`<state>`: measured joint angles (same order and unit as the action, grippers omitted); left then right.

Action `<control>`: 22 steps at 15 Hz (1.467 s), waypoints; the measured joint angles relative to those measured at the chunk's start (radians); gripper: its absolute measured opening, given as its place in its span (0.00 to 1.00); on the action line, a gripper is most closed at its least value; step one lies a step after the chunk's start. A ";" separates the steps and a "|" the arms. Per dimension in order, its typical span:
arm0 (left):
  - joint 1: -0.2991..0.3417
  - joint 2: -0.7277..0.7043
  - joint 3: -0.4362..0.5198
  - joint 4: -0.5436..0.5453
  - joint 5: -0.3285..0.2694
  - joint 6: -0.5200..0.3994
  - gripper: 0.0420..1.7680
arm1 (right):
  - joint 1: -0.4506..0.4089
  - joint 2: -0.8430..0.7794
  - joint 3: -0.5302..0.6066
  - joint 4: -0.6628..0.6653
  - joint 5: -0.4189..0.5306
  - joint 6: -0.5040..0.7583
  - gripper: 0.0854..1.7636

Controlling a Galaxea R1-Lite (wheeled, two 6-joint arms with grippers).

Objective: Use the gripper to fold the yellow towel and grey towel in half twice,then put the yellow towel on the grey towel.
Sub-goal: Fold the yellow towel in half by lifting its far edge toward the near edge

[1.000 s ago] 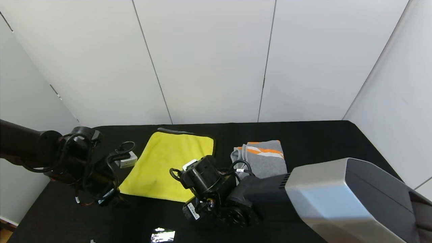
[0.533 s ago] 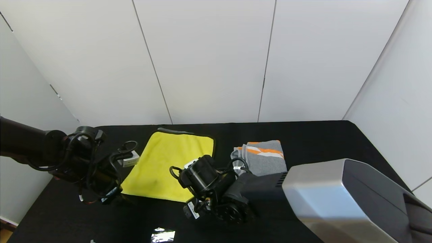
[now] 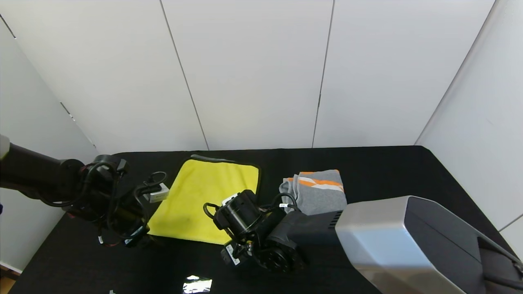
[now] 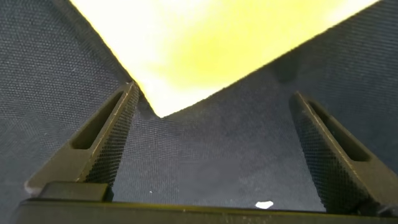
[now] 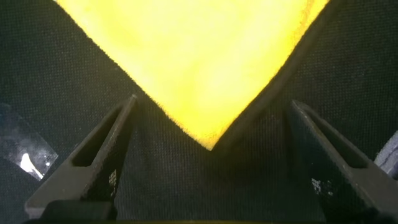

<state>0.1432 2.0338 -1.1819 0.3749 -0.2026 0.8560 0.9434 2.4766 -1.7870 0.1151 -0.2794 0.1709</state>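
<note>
The yellow towel (image 3: 204,196) lies flat and folded on the black table (image 3: 388,171), left of centre. The grey towel (image 3: 320,192) lies folded to its right, orange and white stripes at the far end. My left gripper (image 3: 142,241) is low over the towel's near left corner. In the left wrist view it (image 4: 212,93) is open, with the yellow corner (image 4: 158,109) close to one finger. My right gripper (image 3: 235,251) is low over the near right corner. In the right wrist view it (image 5: 212,101) is open, with the yellow corner (image 5: 208,140) centred between the fingers.
A shiny scrap of foil (image 3: 197,284) lies near the table's front edge and shows in the right wrist view (image 5: 22,152). White wall panels (image 3: 261,73) close off the back and sides. My right arm's silver shell (image 3: 408,241) covers the near right of the table.
Both arms have crept a little toward the yellow towel's near corners, the right arm shifting left. Neither towel has moved.
</note>
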 joint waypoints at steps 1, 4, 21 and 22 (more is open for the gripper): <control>0.000 0.004 -0.004 0.003 0.000 0.000 0.97 | 0.000 0.001 -0.001 0.000 0.001 0.000 0.97; 0.000 0.015 -0.017 0.005 -0.003 -0.001 0.97 | 0.000 0.009 -0.004 0.000 0.000 0.000 0.97; -0.005 0.015 -0.027 0.014 -0.040 -0.005 0.04 | 0.000 0.006 -0.006 0.001 0.007 0.024 0.03; -0.003 0.014 -0.027 0.038 -0.048 -0.005 0.04 | -0.001 0.003 -0.006 0.001 0.008 0.026 0.03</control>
<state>0.1400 2.0479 -1.2089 0.4126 -0.2502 0.8513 0.9423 2.4796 -1.7930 0.1160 -0.2717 0.1972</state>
